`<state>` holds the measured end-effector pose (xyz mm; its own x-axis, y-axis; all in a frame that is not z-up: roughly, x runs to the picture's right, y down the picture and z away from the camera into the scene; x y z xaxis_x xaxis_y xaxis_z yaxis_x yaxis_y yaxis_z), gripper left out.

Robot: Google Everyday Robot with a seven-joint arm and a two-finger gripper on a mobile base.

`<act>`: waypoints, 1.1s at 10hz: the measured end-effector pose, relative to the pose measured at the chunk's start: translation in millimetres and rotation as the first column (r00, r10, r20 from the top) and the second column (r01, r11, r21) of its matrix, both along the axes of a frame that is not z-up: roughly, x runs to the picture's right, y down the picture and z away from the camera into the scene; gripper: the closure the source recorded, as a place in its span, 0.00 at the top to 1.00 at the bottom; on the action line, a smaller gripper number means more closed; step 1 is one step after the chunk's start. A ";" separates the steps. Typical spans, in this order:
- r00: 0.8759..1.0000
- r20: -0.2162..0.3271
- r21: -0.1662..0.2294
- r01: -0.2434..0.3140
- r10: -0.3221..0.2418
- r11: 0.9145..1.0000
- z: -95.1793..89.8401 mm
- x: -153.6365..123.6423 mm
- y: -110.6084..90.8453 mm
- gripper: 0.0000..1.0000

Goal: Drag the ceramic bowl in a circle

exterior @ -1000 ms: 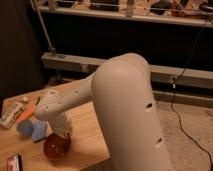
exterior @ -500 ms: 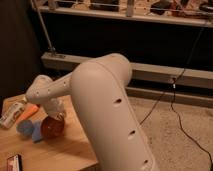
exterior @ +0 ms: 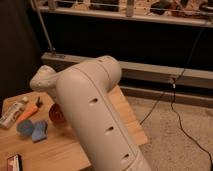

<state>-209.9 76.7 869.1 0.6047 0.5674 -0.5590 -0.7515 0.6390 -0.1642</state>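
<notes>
The ceramic bowl [exterior: 55, 115], reddish-brown and glazed, sits on the wooden table [exterior: 65, 150] left of centre. Only its left part shows; the rest is behind my big white arm [exterior: 95, 120]. The arm's wrist end [exterior: 43, 81] bends down right above the bowl. The gripper is hidden behind the arm at the bowl and is shut. Whether it touches the bowl's rim does not show.
Left of the bowl lie a white bottle [exterior: 12, 114], an orange object [exterior: 29, 114], a blue-grey cup [exterior: 24, 127] and a blue cloth [exterior: 40, 131]. A small packet [exterior: 14, 162] lies at the front edge. A black cable [exterior: 170, 105] runs over the floor at right.
The bowl has slid away from the table's front edge toward the back. The arm has swung with it and now covers more of the table's middle.
</notes>
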 end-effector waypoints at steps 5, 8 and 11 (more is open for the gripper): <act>0.977 -0.203 0.049 -0.059 0.068 0.997 23.0 97.1 -39.4 0.00; 0.946 -0.304 0.054 -0.101 0.113 0.993 14.9 167.4 -37.5 0.00; 0.927 -0.354 0.031 -0.116 0.120 0.993 -4.1 218.4 -17.6 0.00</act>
<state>8.5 59.1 865.0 0.2961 0.6285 -0.7192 -0.8296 0.5424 0.1324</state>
